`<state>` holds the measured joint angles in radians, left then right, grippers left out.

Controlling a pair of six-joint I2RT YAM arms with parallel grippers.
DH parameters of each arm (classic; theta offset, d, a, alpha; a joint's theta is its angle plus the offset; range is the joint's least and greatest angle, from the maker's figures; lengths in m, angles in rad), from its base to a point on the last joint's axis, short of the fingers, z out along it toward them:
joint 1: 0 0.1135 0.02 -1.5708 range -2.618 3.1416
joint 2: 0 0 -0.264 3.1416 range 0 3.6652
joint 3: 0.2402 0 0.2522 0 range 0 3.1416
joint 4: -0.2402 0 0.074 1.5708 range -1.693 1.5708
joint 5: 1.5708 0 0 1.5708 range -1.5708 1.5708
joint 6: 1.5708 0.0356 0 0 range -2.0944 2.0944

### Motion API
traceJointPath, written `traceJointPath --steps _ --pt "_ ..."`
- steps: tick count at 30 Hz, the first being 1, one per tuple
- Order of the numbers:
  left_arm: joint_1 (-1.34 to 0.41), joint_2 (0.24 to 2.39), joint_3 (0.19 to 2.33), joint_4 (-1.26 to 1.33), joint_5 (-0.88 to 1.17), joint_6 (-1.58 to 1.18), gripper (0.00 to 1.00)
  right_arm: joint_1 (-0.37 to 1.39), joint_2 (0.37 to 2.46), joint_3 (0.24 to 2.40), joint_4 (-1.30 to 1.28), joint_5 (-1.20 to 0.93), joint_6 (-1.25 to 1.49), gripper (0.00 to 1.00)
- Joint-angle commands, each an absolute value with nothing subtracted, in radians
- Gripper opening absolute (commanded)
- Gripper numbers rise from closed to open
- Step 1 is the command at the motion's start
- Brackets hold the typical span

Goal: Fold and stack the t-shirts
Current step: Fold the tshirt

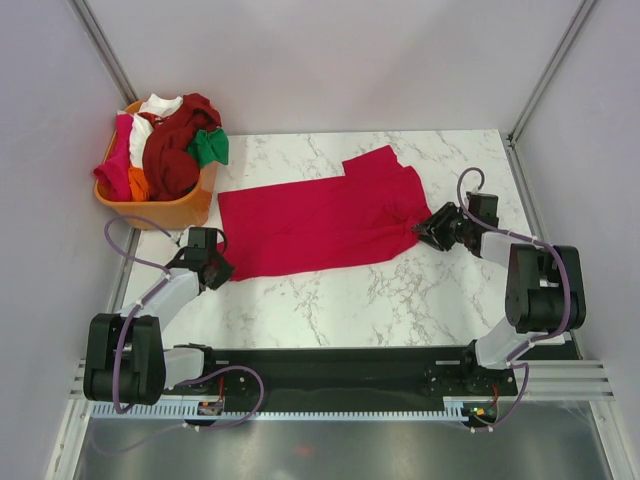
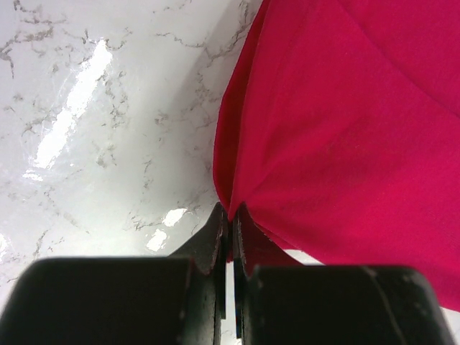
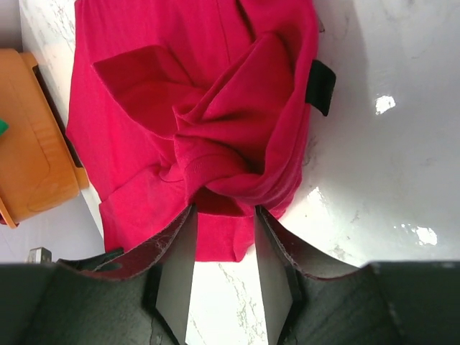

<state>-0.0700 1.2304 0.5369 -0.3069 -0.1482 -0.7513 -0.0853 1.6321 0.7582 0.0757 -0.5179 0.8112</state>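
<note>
The crimson t-shirt (image 1: 320, 220) lies spread lengthwise across the marble table (image 1: 400, 300), hem toward the left arm and collar toward the right. The other shirts are heaped in the orange basket (image 1: 165, 212) at the far left corner. The left tool (image 2: 230, 215) is pinched together on a thin corner of the hem. The right tool (image 3: 223, 215) has its fingers apart with a thick wad of collar cloth just beyond their tips, and they do not bite on it yet. The step in hand looks like a lengthwise fold, and doing it well probably means securing the right-hand grip first. Both ends should then rise together, with the cloth kept lightly taut so the bunched collar smooths out. The carried edge should land square on the opposite edge, clear of the basket.
</note>
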Motion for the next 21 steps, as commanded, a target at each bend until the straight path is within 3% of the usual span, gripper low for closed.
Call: traceJointPath --steps 1,3,6,10,14,18,20,21 --pt "-0.077 1.221 0.532 -0.284 -0.170 -0.769 0.02 -0.077 1.654 0.770 0.126 -0.514 0.825 0.45" --pt "-0.075 1.221 0.532 -0.284 -0.170 -0.769 0.02 -0.075 1.664 0.767 0.132 -0.525 0.828 0.47" --pt "-0.077 1.223 0.532 -0.282 -0.170 -0.769 0.02 -0.061 1.655 0.756 0.129 -0.511 0.831 0.60" --pt "-0.077 1.224 0.532 -0.282 -0.170 -0.769 0.02 -0.054 1.652 0.752 0.123 -0.488 0.821 0.59" --pt "-0.081 1.224 0.534 -0.281 -0.170 -0.767 0.02 -0.054 1.664 0.775 0.123 -0.486 0.824 0.48" --pt "-0.081 1.224 0.534 -0.282 -0.173 -0.769 0.02 -0.052 1.661 0.811 0.088 -0.476 0.807 0.25" --pt "-0.081 1.224 0.534 -0.282 -0.173 -0.769 0.02 -0.052 1.651 0.833 0.052 -0.463 0.795 0.20" --pt "-0.083 1.224 0.534 -0.281 -0.175 -0.769 0.02 -0.052 1.648 0.839 0.042 -0.457 0.787 0.10"
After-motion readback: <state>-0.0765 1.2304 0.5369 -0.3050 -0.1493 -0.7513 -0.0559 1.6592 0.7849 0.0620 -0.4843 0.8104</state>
